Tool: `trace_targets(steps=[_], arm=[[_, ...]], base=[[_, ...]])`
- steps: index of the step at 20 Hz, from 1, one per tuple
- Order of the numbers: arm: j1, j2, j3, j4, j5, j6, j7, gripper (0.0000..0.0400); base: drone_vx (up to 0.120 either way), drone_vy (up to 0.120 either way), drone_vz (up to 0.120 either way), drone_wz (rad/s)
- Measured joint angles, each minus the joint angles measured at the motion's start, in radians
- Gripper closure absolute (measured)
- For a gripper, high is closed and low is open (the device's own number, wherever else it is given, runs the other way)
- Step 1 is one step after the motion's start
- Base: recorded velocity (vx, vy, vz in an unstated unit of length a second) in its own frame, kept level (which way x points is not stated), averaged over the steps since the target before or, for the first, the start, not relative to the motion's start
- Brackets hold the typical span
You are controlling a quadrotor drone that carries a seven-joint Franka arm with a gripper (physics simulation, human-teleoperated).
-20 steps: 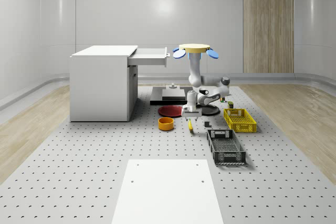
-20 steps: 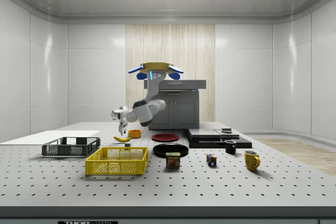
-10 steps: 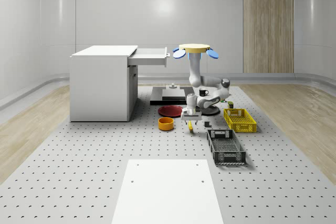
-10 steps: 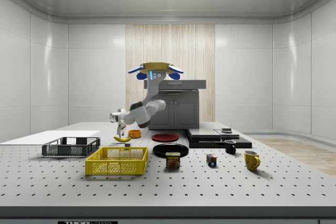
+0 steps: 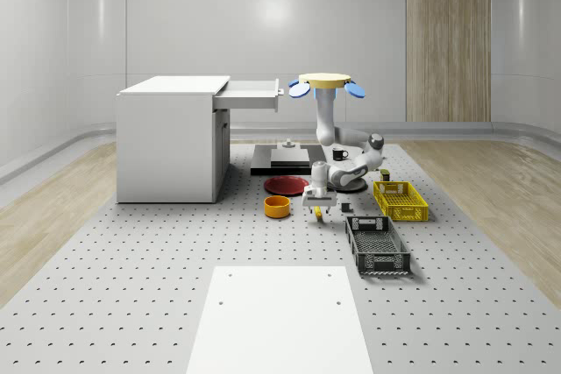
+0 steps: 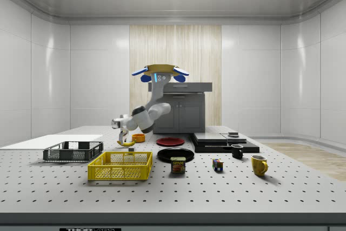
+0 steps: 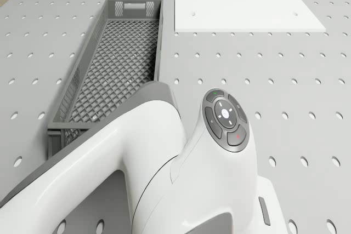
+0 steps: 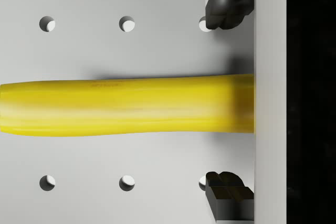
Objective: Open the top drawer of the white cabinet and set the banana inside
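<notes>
1. Banana [image 8: 126,106]: lying flat on the perforated table [image 8: 84,192], between the orange bowl [image 5: 277,207] and the dark grey crate [image 5: 377,244], with the yellow crate [image 5: 400,200] a little further off.
2. Seen in the wrist view straddled by the two dark fingertips [image 8: 226,6], one on each side, both apart from the peel.
3. Gripper [image 5: 320,206]: lowered right over the banana, spread wide, not closed on anything yet.
4. In the side view, placed at the fruit [image 6: 126,143], near table level, at the end of the bent white arm [image 6: 145,115].
5. Drone [image 5: 327,84]: hovering above the table, beside the pulled-out top drawer [image 5: 250,95] of the white cabinet [image 5: 169,137], over the black plate [image 5: 344,183].
6. Red plate [image 5: 286,185]: on the table just behind the orange bowl.
7. White board [image 7: 241,1]: flat on the table beyond the dark grey crate in the drone view.
</notes>
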Motion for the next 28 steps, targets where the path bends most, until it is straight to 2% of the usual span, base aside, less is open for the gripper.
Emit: trace_targets(steps=[16, 18, 21, 23, 28], arm=[[-0.017, 0.015, 0.066, -0.002, 0.066, 0.015, 0.000, 0.0000], [-0.018, 0.019, 0.070, 0.000, 0.071, 0.014, 0.001, 0.0098], [-0.020, 0.023, 0.074, 0.002, 0.077, 0.013, 0.003, 0.0178], [-0.021, 0.027, 0.076, 0.002, 0.079, 0.011, 0.004, 0.0206], [-0.028, 0.034, 0.070, -0.003, 0.076, 0.001, 0.031, 0.0210]], base=[[0.000, 0.000, 0.000, 0.000], [0.000, 0.000, 0.000, 0.000], [0.000, 0.000, 0.000, 0.000], [0.000, 0.000, 0.000, 0.000], [0.000, 0.000, 0.000, 0.000]])
